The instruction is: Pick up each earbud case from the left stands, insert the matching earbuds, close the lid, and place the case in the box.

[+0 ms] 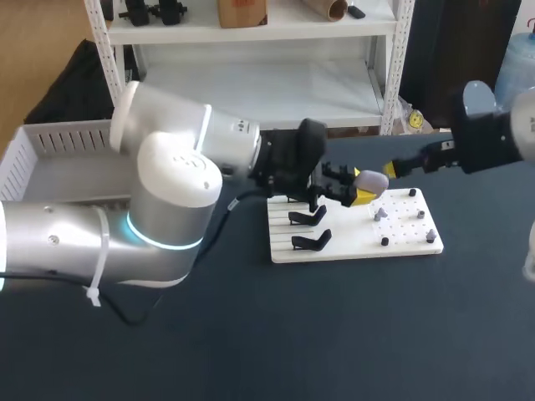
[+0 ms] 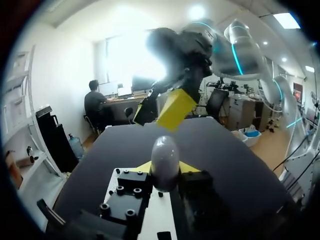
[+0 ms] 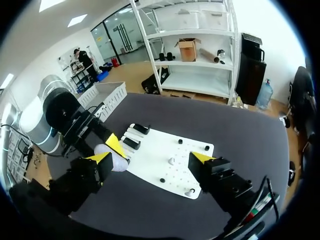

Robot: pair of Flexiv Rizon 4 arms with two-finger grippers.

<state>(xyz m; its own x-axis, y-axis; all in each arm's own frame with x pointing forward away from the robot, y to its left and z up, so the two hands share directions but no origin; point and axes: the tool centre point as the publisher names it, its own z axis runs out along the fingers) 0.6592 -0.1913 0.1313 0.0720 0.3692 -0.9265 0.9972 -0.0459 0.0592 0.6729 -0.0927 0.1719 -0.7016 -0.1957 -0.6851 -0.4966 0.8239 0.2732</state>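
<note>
Head view, centre of frame: left hand [image 2: 166,168] is closed on the earbud case [image 1: 370,181], a pale, rounded shell. It holds the case above the upper edge of the white board [image 1: 351,246], clear of the surface. Left wrist view confirms this: one yellow fingertip sits on each side of the case, both pressed against it, and the case stands upright between them.

Right hand [image 3: 150,159] comes in from the right of the frame. Its fingers are spread wide and hold nothing. In its own wrist view the case sits just beside one of its yellow fingertips [image 3: 101,157]. Cannot tell whether they touch.

The board lies flat on the dark tabletop [image 1: 351,334], right of centre. Three black stands [image 1: 308,217] sit on the board's left part, the uppermost mostly hidden behind the left hand, and the lower two are bare. Small dark and pale pieces [image 1: 384,241] are dotted over the board's right part. They are too small to identify.

The box [image 1: 50,142], white with slatted walls, sits at the upper left of the frame, partly behind the left arm [image 1: 167,192].
</note>
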